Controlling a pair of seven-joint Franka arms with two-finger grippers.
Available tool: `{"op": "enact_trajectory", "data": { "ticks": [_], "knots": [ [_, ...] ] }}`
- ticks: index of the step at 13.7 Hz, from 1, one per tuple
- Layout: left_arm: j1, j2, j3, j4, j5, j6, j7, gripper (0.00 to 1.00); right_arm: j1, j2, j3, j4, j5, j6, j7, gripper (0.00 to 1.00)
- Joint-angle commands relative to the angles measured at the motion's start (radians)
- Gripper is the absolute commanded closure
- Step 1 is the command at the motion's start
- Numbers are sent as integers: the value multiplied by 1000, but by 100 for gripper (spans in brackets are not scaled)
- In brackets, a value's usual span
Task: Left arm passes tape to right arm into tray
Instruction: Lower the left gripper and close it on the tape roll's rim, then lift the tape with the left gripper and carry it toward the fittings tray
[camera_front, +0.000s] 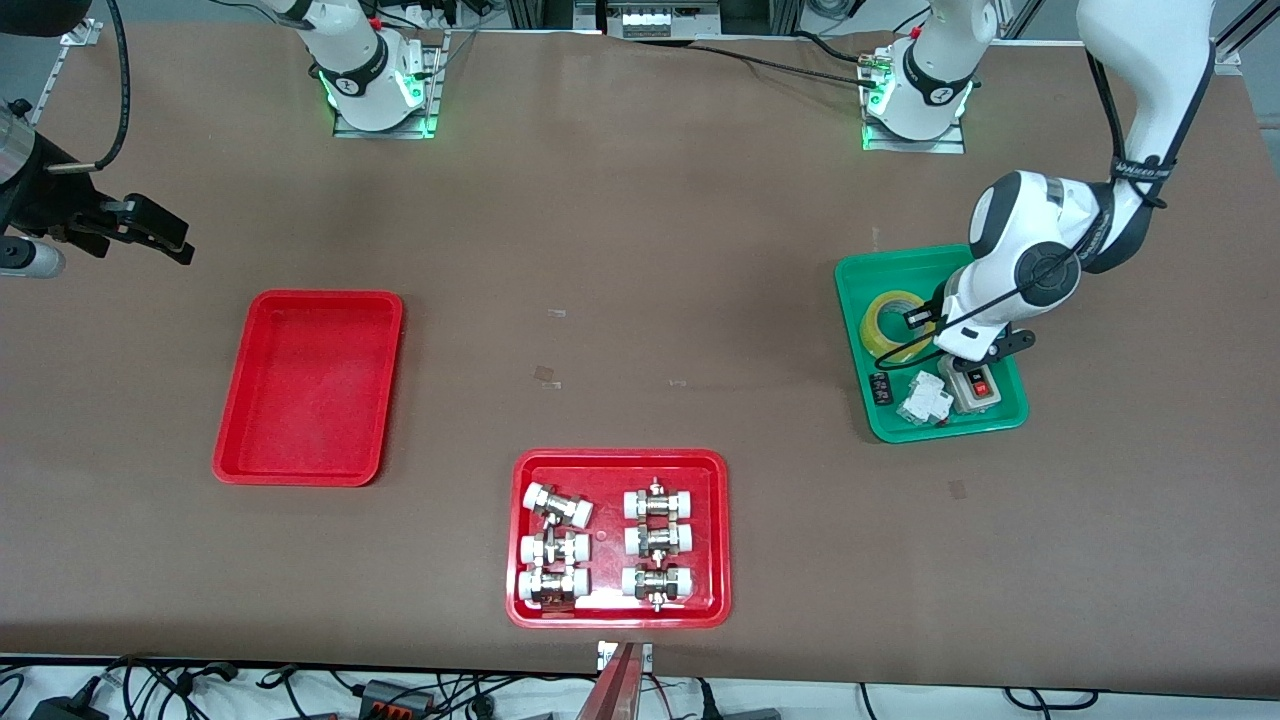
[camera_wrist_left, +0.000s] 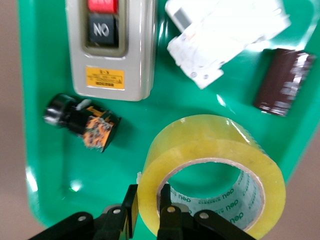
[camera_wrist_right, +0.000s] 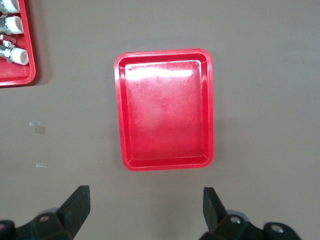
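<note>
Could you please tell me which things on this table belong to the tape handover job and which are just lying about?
Belonging to the job:
- tape, in the green tray, its wall between the left claw fingers
- plain red tray, under the open right claw

Just lying about:
- push-button switch box
- white breaker
- red tray of metal fittings

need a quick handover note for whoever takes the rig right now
Left gripper: in the green tray, fingers straddling the wall of the tape, one inside the core, one outside; tape gripped, just being lifted.
Right gripper: open, waiting over bare table by the plain red tray.
Done: left arm has reached the tape.
Left: finish the lift, pass to right gripper, place in the red tray.
</note>
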Motion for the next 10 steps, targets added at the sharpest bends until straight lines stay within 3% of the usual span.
{"op": "enact_trajectory", "data": {
  "ticks": [1,4,7,10],
  "knots": [
    [-2,-61,-45,181,17,-244,8,100,-2,-1,4,9,-8,-14,-14,0],
    [-7,-55,-91,430,-21,-440,2,100,-2,-1,4,9,-8,-14,-14,0],
    [-21,-17,-206,611,-26,-434,-56,100,-2,0,4,10,-8,-14,-14,0],
    [-140,102,-216,755,-29,-432,-339,100,-3,2,4,9,-7,-14,-11,0]
  ]
}}
